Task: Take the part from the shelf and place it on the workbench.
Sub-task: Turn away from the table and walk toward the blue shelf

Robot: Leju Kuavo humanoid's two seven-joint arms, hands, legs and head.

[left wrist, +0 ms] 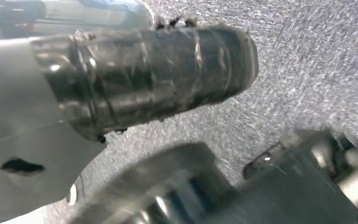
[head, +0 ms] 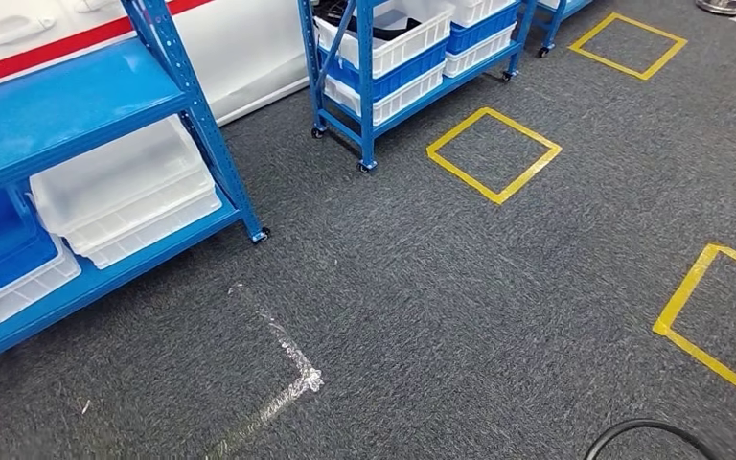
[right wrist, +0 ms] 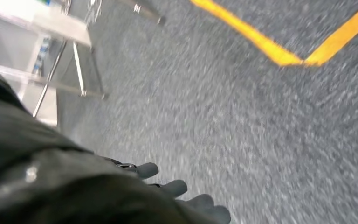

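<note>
A black cylindrical part, wrapped in glossy tape, sticks out from the grey cover of my left hand, which holds nothing over the grey carpet; the fingers show blurred below it. In the right wrist view my right hand hangs over the carpet, its dark fingers stretched out side by side with nothing in them. A blue shelf with a white bin and blue bins stands at the left of the head view.
A second blue wheeled shelf with white and blue bins stands further back. Yellow tape squares mark the carpet, clear tape lies near me, and a black cable curves at the lower right. A metal-legged frame stands beside the right hand.
</note>
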